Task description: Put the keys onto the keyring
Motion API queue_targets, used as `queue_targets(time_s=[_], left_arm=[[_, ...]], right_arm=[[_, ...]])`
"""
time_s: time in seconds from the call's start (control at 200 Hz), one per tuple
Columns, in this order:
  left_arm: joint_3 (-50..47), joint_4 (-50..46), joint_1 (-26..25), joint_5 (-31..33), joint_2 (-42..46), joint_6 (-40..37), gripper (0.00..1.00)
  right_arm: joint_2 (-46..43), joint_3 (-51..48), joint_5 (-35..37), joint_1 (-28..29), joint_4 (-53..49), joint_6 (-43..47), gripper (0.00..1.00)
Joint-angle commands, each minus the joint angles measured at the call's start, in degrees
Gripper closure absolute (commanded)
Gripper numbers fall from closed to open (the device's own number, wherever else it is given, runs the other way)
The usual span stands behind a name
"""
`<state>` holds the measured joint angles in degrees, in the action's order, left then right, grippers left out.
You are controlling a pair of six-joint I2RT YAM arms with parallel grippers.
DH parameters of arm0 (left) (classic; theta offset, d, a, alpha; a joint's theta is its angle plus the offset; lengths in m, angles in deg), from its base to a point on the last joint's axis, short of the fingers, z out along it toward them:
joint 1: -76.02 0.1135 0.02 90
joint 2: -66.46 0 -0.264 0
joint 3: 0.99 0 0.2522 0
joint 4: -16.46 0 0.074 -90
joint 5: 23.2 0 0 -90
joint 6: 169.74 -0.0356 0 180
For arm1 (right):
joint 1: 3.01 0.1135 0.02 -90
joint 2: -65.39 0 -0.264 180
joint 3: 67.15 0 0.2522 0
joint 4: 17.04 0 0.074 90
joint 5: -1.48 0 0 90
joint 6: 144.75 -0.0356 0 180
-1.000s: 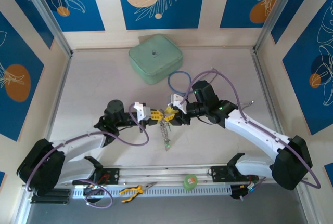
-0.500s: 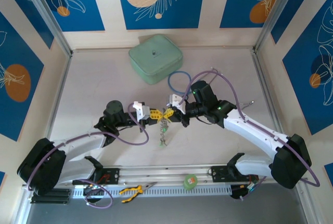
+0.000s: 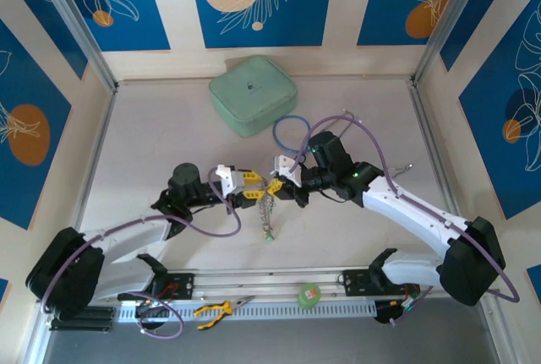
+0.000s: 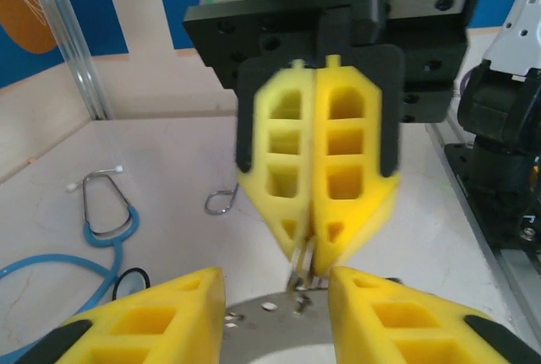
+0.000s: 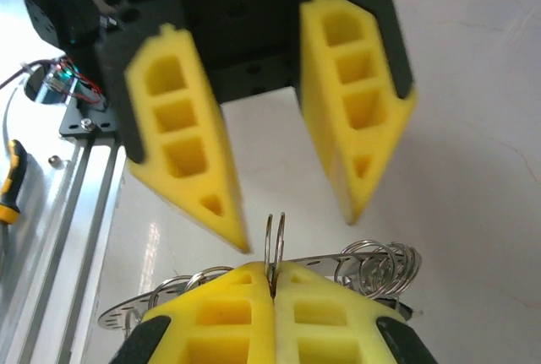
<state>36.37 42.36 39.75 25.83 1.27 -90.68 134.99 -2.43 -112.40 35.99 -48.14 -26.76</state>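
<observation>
Pressed together at the right end effector (image 5: 272, 286), pinching the thin upright edge of the keyring (image 5: 275, 233) just past the tips. Spread wide at the left end effector (image 4: 277, 284), nose to nose with the other, straddling the ring; touching it or not, cannot tell. Just beneath both, a flat metal strip (image 5: 139, 306) and the keys (image 3: 268, 216) trailing down toward the table (image 3: 169, 127). Risks from here, as a judgement: closing on the strip instead of the ring; twisting the ring out of so narrow a pinch through any sideways pull; swinging of the dangling bunch; clashing of tips with so little room. Farther out, a stethoscope (image 4: 108, 236) and a green case (image 3: 253, 94), close together.
</observation>
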Motion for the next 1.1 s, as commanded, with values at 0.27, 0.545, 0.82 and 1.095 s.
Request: queue_targets(time_s=[0.27,0.545,0.82,1.095], left_arm=[[10.4,-28.4,-0.4,2.1,3.8,-18.9,0.67],[11.7,-28.3,-0.4,1.4,2.1,-19.0,0.74],[12.8,-27.9,-0.4,0.6,1.0,-19.2,0.87],[11.7,-24.5,-0.4,0.2,1.9,-17.6,1.0]], right_arm=[[4.6,10.7,9.6,3.4,-12.0,11.0,1.0],[5.3,12.9,9.3,5.1,-12.3,11.8,1.0],[6.5,14.1,9.6,6.7,-12.6,12.7,1.0],[1.6,9.2,7.6,2.8,-5.1,5.7,0.7]])
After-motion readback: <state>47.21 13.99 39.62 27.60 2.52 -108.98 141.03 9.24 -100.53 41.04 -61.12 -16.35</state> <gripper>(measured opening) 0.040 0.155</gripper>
